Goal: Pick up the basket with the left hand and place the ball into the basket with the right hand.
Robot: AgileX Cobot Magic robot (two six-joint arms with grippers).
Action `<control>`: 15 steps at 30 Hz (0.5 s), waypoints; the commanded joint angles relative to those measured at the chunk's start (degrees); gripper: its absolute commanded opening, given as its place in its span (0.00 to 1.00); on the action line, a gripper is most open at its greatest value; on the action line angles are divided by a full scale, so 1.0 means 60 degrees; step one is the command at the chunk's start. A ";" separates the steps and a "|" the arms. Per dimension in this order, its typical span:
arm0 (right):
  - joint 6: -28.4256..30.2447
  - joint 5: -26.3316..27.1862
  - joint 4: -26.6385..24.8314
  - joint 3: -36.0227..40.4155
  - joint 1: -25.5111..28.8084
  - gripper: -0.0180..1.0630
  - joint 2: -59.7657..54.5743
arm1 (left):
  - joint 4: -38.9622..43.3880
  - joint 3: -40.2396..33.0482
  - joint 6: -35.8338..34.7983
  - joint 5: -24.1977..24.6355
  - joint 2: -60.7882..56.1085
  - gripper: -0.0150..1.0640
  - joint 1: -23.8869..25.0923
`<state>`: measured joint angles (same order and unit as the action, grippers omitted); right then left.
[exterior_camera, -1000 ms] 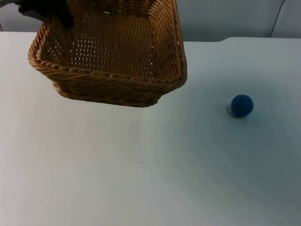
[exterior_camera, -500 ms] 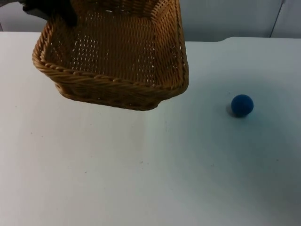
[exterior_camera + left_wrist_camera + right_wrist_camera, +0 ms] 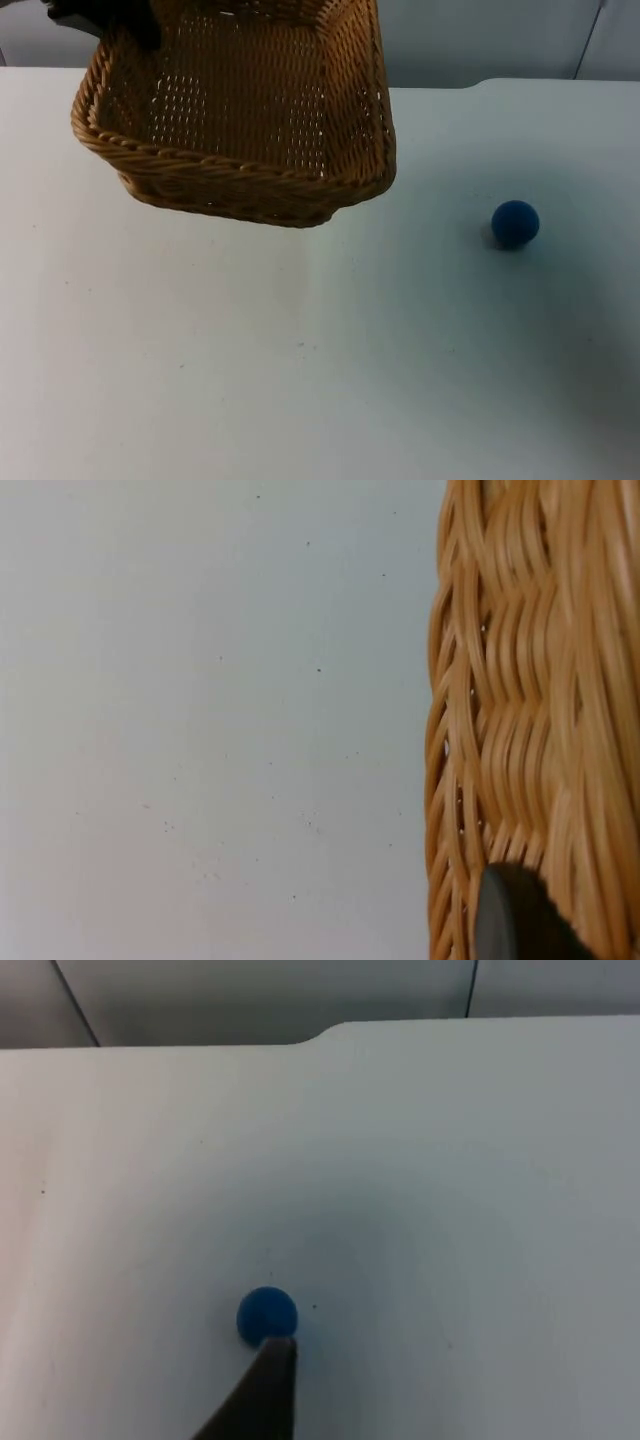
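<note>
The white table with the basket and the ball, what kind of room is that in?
Probably a robot test room or lab: a plain white table ends at a grey partition wall, the left gripper holds up a wicker basket, and a blue ball waits.

Lab-type test stn — bare white table [image 3: 300, 380], grey partition wall [image 3: 480, 40] behind.
</note>
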<state>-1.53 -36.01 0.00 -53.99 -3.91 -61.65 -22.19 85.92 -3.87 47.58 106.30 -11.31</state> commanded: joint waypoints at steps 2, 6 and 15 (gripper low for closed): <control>0.0072 0.0314 0.0052 -0.0645 -0.0554 0.95 -0.1106 | -0.0047 0.0000 -0.0167 -0.0204 -0.0161 0.01 -0.0046; -0.0632 0.0360 0.0863 -0.1392 -0.1302 0.95 -0.2387 | -0.0028 0.0000 -0.0183 -0.0181 -0.0161 0.01 -0.0046; -0.2034 0.1032 0.1947 -0.2324 -0.1910 0.95 -0.5038 | -0.0012 0.0000 -0.0183 -0.0097 -0.0161 0.01 -0.0046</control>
<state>-12.98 -31.50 10.90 -67.12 -15.15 -90.29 -21.17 85.92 -4.46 47.45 106.30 -11.31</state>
